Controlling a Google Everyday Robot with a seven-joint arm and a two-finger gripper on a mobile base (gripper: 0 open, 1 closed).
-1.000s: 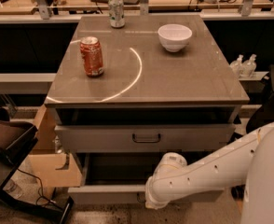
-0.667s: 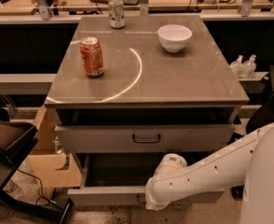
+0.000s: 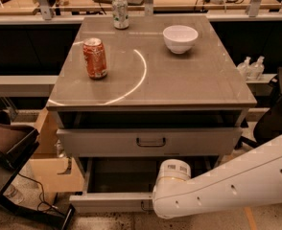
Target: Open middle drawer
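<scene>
Now middle drawer out, bare floor showing; jaws by its front.

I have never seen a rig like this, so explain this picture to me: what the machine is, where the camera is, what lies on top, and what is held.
The white jointed arm coming in from the lower right belongs to a mobile robot. There is only one camera view. It looks down on the cabinet from the front, and its mounting is not on record. On the grey cabinet top stand a red soda can, a green-and-white can at the back and a white bowl. Under the upper drawer, the grey-beige middle drawer is pulled out. The end effector, the arm's grasping part, is at that drawer's front by the handle. The arm mostly hides it, so I cannot tell what it holds.
</scene>
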